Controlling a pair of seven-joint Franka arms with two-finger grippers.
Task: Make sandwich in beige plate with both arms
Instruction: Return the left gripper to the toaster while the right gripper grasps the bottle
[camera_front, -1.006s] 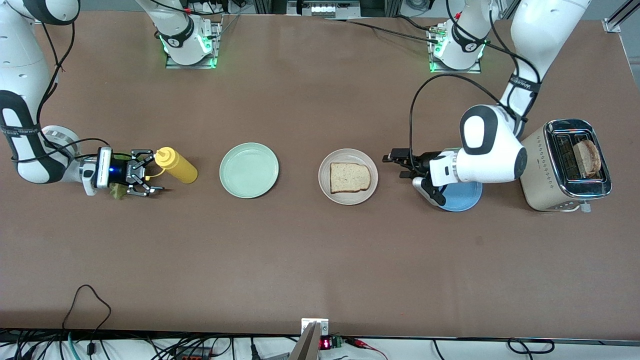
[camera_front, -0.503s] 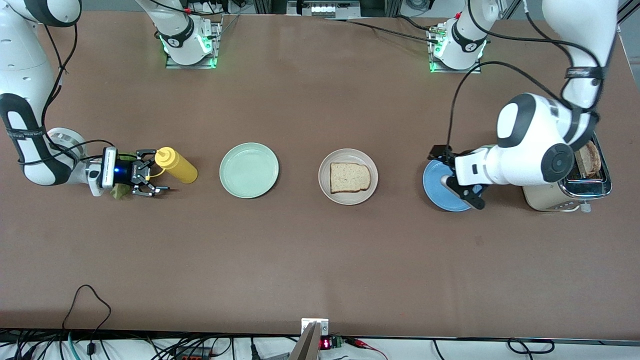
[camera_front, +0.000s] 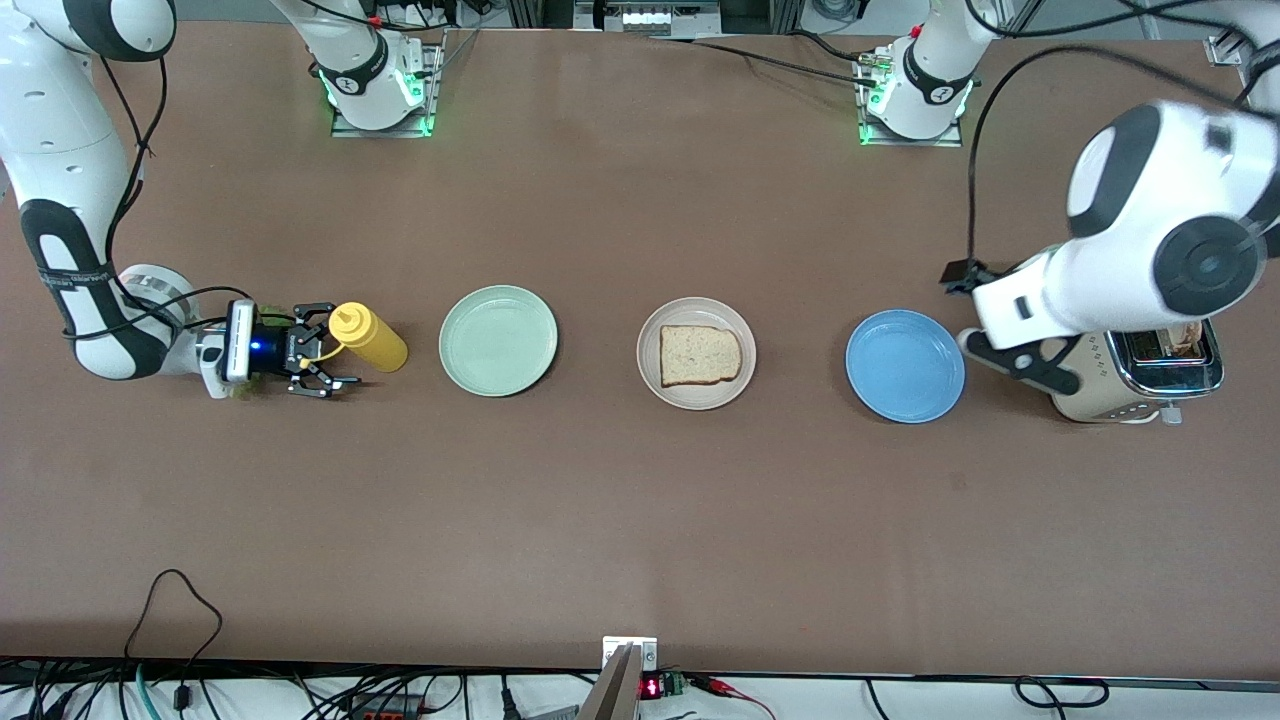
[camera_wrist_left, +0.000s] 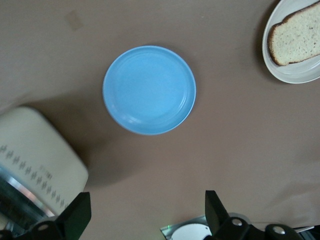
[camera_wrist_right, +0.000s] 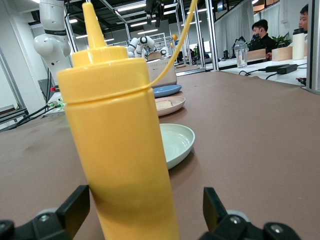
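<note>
The beige plate (camera_front: 650, 378) holds one bread slice (camera_front: 700, 355), and both also show in the left wrist view (plate (camera_wrist_left: 300, 76), slice (camera_wrist_left: 295, 39)). A second slice (camera_front: 1188, 338) stands in the toaster (camera_front: 1100, 385), mostly hidden by the left arm. My left gripper (camera_wrist_left: 145, 220) is open and empty, high over the table between the blue plate and the toaster. My right gripper (camera_front: 335, 348) is open with its fingers on either side of a yellow squeeze bottle (camera_front: 372, 340) (camera_wrist_right: 120, 150). A bit of green lettuce (camera_front: 236, 391) peeks from under the right wrist.
A mint-green plate (camera_front: 498, 340) lies between the bottle and the beige plate. A bright blue plate (camera_front: 905, 366) (camera_wrist_left: 149, 90) lies between the beige plate and the toaster (camera_wrist_left: 35, 160). The arm bases stand along the table's edge farthest from the front camera.
The left arm swung away from the beige plate, past the blue plate, toward the toaster. The right gripper moved round the bottle, which shifted slightly toward the mint-green plate.
</note>
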